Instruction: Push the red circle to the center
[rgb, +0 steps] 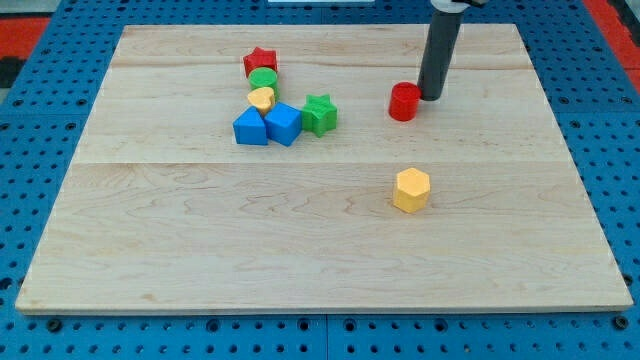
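The red circle (404, 102) is a short red cylinder in the upper right part of the wooden board (200, 230). My tip (432, 96) stands just to its right and slightly above it in the view, touching or almost touching its edge. The dark rod rises from there to the view's top. The red circle lies above and to the right of the board's middle.
A cluster sits at upper left of centre: red star (260, 61), green circle (263, 79), yellow heart-like block (262, 98), blue triangle (250, 128), blue cube (283, 124), green star (319, 114). A yellow hexagon (411, 190) lies below the red circle.
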